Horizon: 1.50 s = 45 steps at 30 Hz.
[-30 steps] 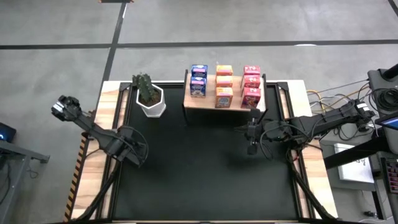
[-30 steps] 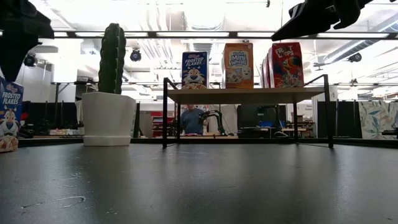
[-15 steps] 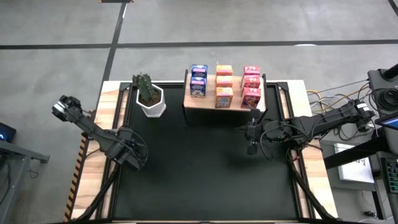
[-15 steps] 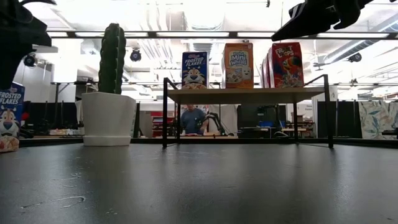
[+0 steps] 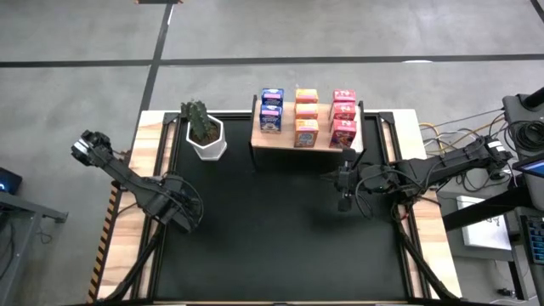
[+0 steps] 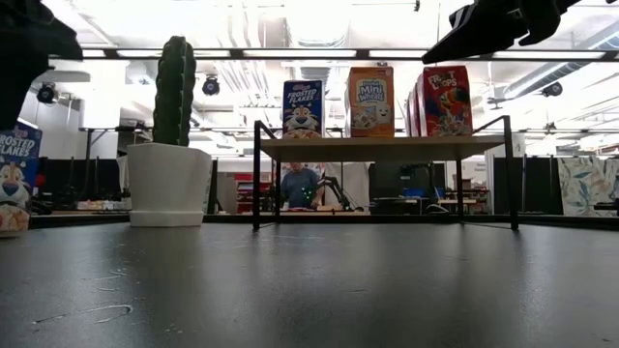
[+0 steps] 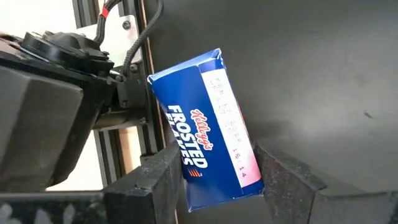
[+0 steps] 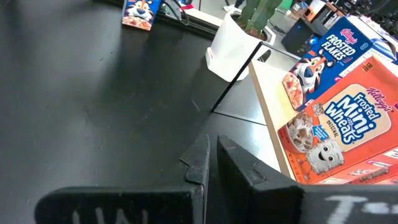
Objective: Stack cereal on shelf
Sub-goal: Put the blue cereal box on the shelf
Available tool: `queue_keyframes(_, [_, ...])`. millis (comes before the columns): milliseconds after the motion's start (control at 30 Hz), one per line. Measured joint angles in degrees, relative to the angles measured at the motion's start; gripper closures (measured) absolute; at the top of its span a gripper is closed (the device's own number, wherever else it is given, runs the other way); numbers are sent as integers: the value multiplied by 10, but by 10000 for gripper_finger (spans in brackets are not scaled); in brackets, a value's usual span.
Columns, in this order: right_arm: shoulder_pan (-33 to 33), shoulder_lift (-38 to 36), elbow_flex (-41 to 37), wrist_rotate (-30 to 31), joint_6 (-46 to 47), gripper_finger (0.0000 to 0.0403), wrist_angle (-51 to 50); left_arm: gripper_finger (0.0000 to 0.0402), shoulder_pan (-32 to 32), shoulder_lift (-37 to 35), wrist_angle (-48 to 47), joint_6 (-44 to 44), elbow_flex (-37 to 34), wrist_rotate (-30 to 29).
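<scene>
My left gripper is over the left part of the black mat and is shut on a blue Frosted Flakes box, which also shows at the left edge of the low view. The wooden shelf at the far middle carries two blue boxes, three orange boxes and three red boxes, standing upright on the board. My right gripper is shut and empty, hovering in front of the shelf's right end. My left gripper pinches the blue box between its two fingers near one end. One finger lies against the printed front face. The box sits tilted in the hold, low over the mat. I cannot tell whether its bottom touches the mat.
A white pot with a cactus stands left of the shelf at the mat's far left. The black mat lies open between the arms. Cables and equipment lie beyond the table's right edge. A person shows in the room behind the shelf.
My left gripper has shifted a little with the blue box, first toward the table's left edge and then back, and the box has tipped slightly.
</scene>
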Motion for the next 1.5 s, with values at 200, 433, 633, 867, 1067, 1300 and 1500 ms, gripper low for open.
queue_keyframes(200, [0, 0, 0, 0, 0, 381, 0, 225, 0, 1, -1, 106, 59, -16])
queue_keyframes(433, [0, 0, 0, 0, 0, 381, 0, 226, 11, 35, 151, 415, 169, -156])
queue_keyframes(633, [0, 0, 0, 0, 0, 381, 1, 226, 62, 118, 214, 717, 316, -208])
queue_keyframes(867, [0, 0, 0, 0, 6, 381, 0, 226, 133, 215, 183, 1043, 486, -173])
queue_keyframes(1067, [0, 0, -2, -15, 5, 381, 0, 226, 201, 274, 87, 1199, 600, -166])
queue_keyframes(1300, [0, 0, -2, -15, 5, 381, 0, 235, 270, 296, 65, 1372, 663, -131])
queue_keyframes(1500, [0, 0, -2, -15, 14, 381, 1, 243, 359, 296, 80, 1471, 671, -49])
